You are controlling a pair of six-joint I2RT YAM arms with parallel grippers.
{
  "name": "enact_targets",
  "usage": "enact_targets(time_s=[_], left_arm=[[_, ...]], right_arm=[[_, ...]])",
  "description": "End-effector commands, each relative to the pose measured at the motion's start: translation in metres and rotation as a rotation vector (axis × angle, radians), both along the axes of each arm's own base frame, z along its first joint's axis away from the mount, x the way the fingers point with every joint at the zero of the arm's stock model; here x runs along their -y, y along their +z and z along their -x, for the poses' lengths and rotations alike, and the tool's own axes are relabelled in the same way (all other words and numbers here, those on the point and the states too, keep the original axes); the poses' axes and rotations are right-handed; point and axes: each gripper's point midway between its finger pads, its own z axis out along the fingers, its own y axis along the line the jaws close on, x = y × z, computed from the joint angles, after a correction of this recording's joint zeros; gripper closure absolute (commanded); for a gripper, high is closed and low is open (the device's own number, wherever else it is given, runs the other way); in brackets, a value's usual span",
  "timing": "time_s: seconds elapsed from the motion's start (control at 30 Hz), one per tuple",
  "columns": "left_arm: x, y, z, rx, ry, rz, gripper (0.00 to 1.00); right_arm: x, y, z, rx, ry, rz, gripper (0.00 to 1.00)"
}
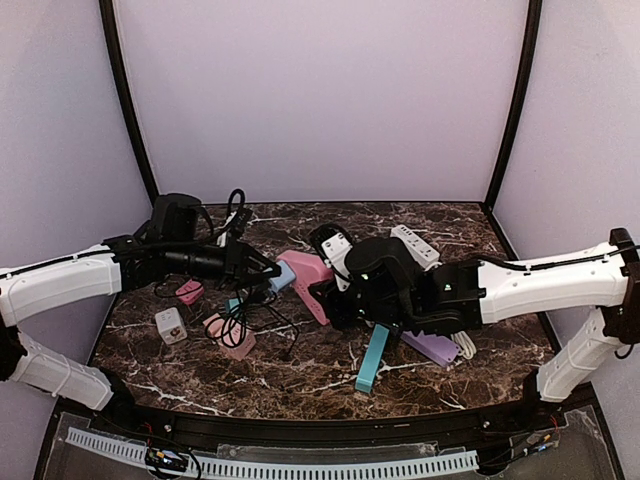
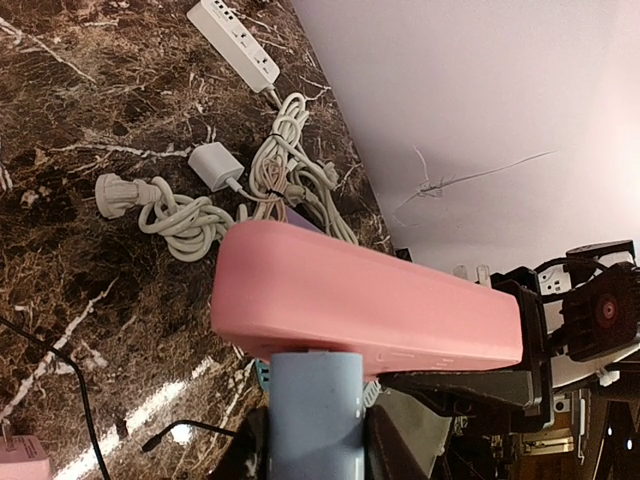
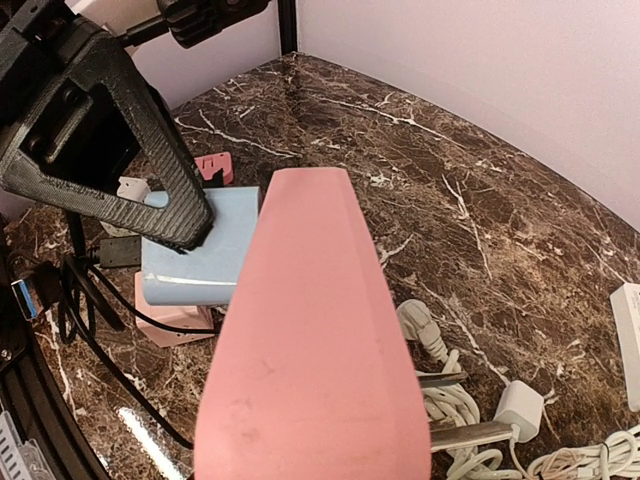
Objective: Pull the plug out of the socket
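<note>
At the left of the top view, a white cube charger (image 1: 170, 325) and a small pink adapter (image 1: 189, 291) sit on the dark marble-patterned table (image 1: 200, 385). Just right of them a tangle of black cable (image 1: 238, 320) lies over a pale pink block (image 1: 240, 347).

Above these the left arm reaches in from the left edge. The left gripper (image 1: 268, 272) is clenched on the light blue block-shaped plug (image 1: 283, 275). In the left wrist view the plug rises between the two dark fingers at bottom centre. In the right wrist view one black finger (image 3: 170, 215) presses flat on the plug's top face.

The plug lies just left of centre in the top view. Its far end butts against the side of the rounded pink power strip (image 1: 305, 268), with no gap visible between them.

Just right of centre, the right gripper (image 1: 328, 297) grasps the near end of that strip. Its dark body closes around the strip's right end in the left wrist view.

Further right on the table lie a narrow teal power strip (image 1: 372, 360), a lavender power strip (image 1: 432, 347) and, nearer the back wall, a white power strip (image 1: 415, 245). A bundle of coiled white cord (image 2: 270, 180) lies by the white strip in the left wrist view.
</note>
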Motion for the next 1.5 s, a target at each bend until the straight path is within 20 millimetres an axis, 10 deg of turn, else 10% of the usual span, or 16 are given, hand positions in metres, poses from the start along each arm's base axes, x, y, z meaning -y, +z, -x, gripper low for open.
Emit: enact_targets(time_s=[0.0,0.73,1.47], left_arm=[[-0.012,-0.010,0.001,-0.048,0.035,-0.019,1.00],[-0.017,0.000,0.014,0.076,-0.053,-0.048,0.99],[-0.033,0.000,0.002,-0.043,0.011,-0.032,0.99]], right_arm=[[-0.001,0.036,-0.012,0.090,-0.073,-0.069,1.00],[0.017,0.030,-0.032,-0.135,-0.145,-0.214,1.00],[-0.001,0.029,-0.004,0.086,-0.047,-0.067,1.00]])
